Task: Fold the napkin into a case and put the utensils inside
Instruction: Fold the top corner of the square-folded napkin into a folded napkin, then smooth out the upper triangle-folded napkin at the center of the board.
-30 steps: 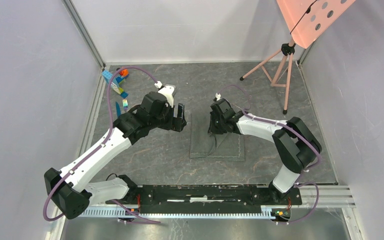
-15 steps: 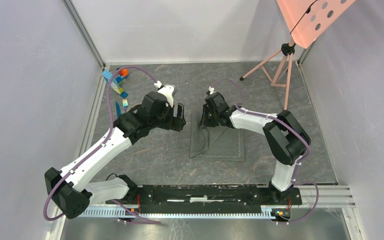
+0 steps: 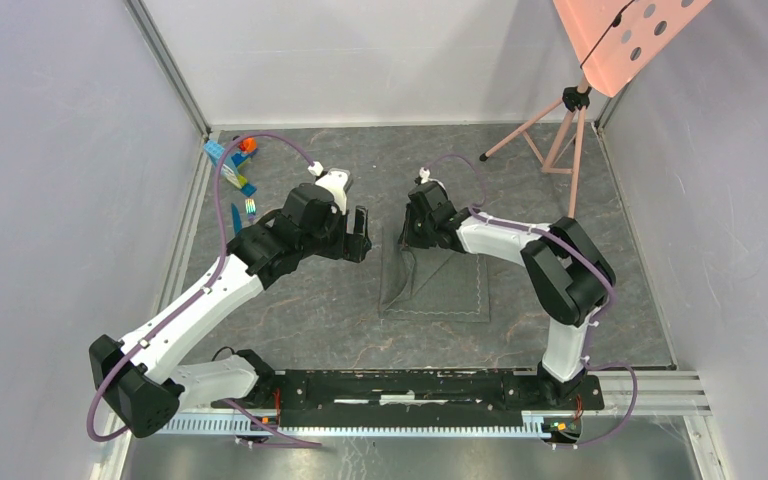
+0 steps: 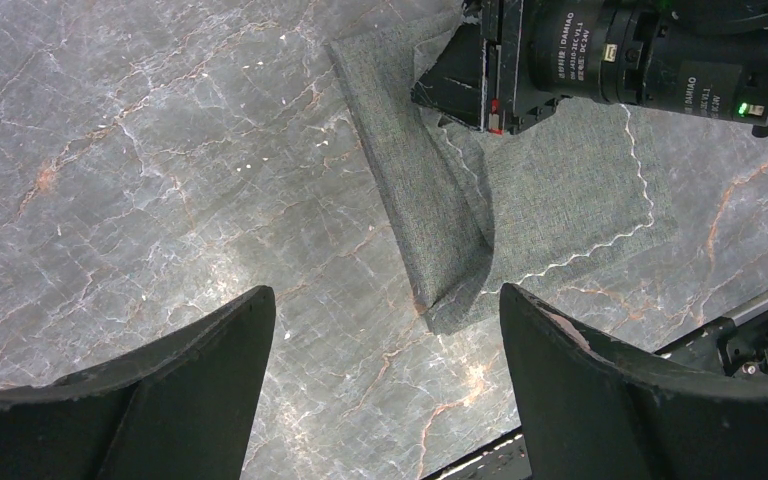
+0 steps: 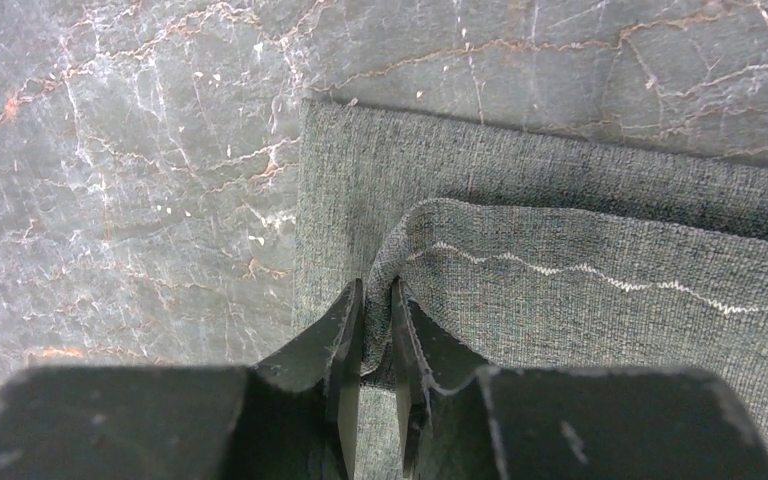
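Pinching a napkin (image 5: pixel 580 230) corner, the right pincer (image 5: pixel 375 325) apparently makes the fold; left pincer (image 4: pixel 385 295) hangs wide beside the napkin.

One napkin (image 3: pixel 450 290), one knife (image 3: pixel 235 218), one fork (image 3: pixel 250 207)

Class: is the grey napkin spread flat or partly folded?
Partly folded: the right end effector pinches a lifted edge of the napkin, with a doubled layer along its left side.

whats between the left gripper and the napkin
Only bare table. The left wrist view shows plain marble between the open left gripper and the folded edge of the napkin; the top view agrees.
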